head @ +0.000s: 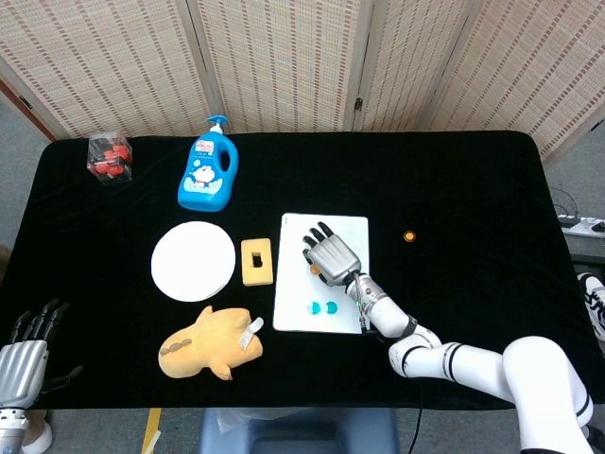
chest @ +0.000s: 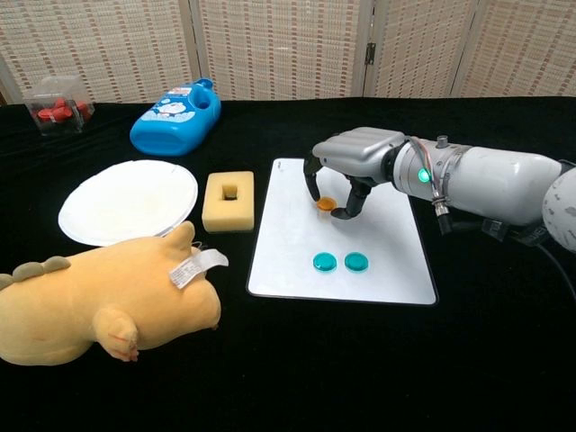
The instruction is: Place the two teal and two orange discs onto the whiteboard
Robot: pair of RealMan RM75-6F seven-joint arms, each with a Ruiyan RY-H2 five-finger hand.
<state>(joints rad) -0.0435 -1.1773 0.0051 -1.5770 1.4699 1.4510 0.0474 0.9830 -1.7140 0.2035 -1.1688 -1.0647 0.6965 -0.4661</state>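
Whiteboard (head: 321,274), head view: two teal discs (head: 322,307) lie side by side near its front edge. Right hand (head: 329,255) hangs over the board's middle, an orange disc (head: 313,269) showing at its fingers. Second orange disc (head: 409,235) sits on the black table (head: 473,189), well apart to the right. Left hand (head: 24,345) at the lower left corner, fingers spread, holding nothing.

Chest view: right hand (chest: 346,171) pinches the orange disc (chest: 326,204) between curled fingertips, just above the whiteboard (chest: 360,225). Teal discs (chest: 340,262) lie nearer the front edge.
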